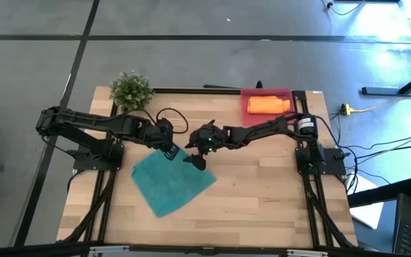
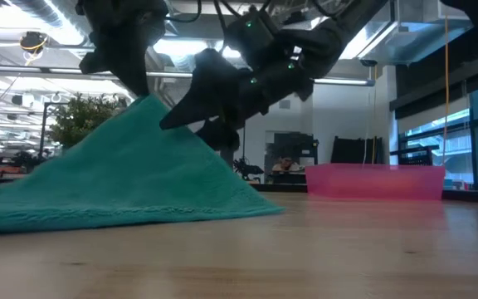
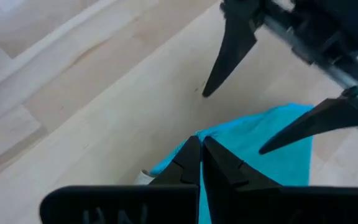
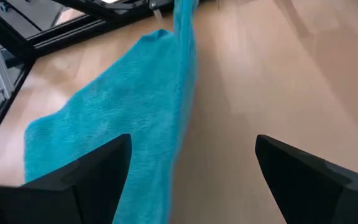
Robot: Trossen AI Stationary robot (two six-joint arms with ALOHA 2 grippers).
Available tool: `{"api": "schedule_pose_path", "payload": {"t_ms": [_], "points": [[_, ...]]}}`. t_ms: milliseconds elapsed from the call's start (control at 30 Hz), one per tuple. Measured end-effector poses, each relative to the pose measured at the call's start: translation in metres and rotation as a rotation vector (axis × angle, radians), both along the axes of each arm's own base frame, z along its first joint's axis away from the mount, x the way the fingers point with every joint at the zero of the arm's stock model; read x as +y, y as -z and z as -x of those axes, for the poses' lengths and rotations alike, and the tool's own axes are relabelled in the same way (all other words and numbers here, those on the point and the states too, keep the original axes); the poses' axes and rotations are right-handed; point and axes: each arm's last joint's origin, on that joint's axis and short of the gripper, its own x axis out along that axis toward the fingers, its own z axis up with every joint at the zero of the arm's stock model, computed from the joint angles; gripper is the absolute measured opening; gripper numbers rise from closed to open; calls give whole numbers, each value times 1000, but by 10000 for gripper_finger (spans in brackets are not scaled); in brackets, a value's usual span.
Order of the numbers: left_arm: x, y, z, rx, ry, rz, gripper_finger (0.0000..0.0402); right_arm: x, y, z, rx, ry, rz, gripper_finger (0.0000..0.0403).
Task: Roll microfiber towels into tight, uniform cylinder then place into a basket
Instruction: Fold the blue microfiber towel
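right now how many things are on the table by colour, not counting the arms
teal: 1, the square teal microfiber towel, one corner lifted in the shut left pincer
orange: 1, the rolled orange microfiber towel, lying in the basket
pinkish-red: 1, the shallow rectangular pinkish-red basket
green: 1, the small green plant
total: 4

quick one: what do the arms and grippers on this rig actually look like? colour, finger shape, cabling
Both arms are dark, near-black jointed links on black bases. The left gripper has two slim black fingers ending in narrow pointed tips. The right gripper has broader, flat matte-black fingers; from the left wrist view they taper to sharp points. A black cable loops beside the left arm's wrist in the high view. Small green lights glow on the right arm's wrist.
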Motion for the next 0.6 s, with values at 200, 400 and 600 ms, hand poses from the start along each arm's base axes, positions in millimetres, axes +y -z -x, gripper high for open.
{"api": "schedule_pose_path", "payload": {"t_ms": [200,400,600], "points": [[1,0,0,2,-7,-11,0,2,13,4,109,-19,-54,343],[1,-1,2,-2,-18,-32,0,4,24,16,277,-60,-79,343],[6,-6,7,-16,-35,-37,0,7,31,25,391,-144,-132,343]]}}
